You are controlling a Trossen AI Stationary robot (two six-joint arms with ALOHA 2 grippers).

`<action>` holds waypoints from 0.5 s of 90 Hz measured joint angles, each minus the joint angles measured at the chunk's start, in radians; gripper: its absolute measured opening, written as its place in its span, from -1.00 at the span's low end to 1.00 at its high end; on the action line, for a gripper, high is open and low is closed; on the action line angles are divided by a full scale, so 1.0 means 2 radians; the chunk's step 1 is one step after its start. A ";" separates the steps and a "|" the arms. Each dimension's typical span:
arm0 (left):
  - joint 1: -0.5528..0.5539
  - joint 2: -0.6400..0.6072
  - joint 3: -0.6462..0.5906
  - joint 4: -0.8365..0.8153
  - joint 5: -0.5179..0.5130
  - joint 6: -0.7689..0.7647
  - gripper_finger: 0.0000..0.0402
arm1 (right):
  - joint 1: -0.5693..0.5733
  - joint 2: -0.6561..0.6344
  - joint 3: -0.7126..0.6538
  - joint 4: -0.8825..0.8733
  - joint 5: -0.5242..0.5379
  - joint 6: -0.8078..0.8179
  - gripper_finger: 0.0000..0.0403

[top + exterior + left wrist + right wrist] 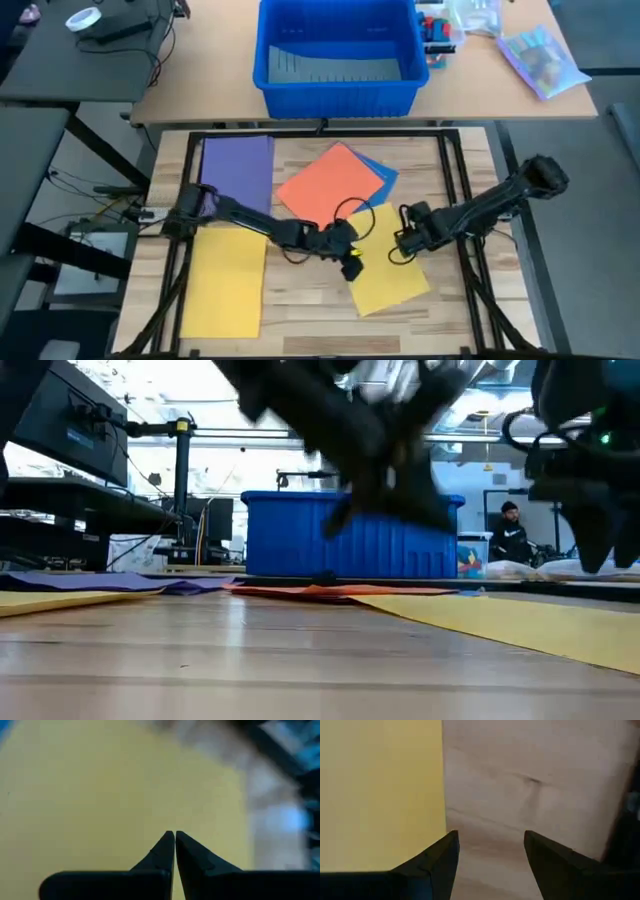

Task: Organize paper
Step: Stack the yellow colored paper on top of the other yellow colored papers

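Left arm stretched low across the table from its left edge, elbow over the gap between the purple sheet [238,172] and the left yellow sheet [225,278], and the left gripper [349,256] sits over the left edge of the middle yellow sheet [388,262], fingers pinched together with only a hairline gap showing in the wrist view, nothing visibly between them. Right arm reaches in from the right side, forearm angled down toward the centre, and the right gripper [402,240] hovers at that same yellow sheet's right edge, fingers spread apart over the sheet's edge and bare wooden table [310,300]. The orange sheet [330,184] lies tilted in the middle, overlapping a blue sheet [382,172] peeking out behind it. Beyond the table frame stands the blue bin [336,52]. No readable writing or labels anywhere.
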 joint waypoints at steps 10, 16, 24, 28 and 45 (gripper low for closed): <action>-0.010 0.040 0.011 0.002 0.027 -0.051 -1.00 | 0.001 0.011 -0.041 0.091 -0.012 -0.036 0.06; -0.016 0.052 0.015 -0.001 0.050 -0.081 -1.00 | 0.005 0.015 -0.057 0.131 -0.020 -0.047 0.06; -0.026 0.055 0.017 -0.021 0.059 -0.097 -1.00 | 0.012 0.012 -0.071 0.155 -0.024 -0.061 0.07; -0.030 0.056 0.017 -0.028 0.059 -0.093 -1.00 | 0.018 0.012 -0.072 0.161 -0.023 -0.060 0.07; -0.040 0.056 0.016 -0.048 0.072 -0.026 -1.00 | 0.048 -0.011 -0.074 0.189 -0.029 -0.063 0.07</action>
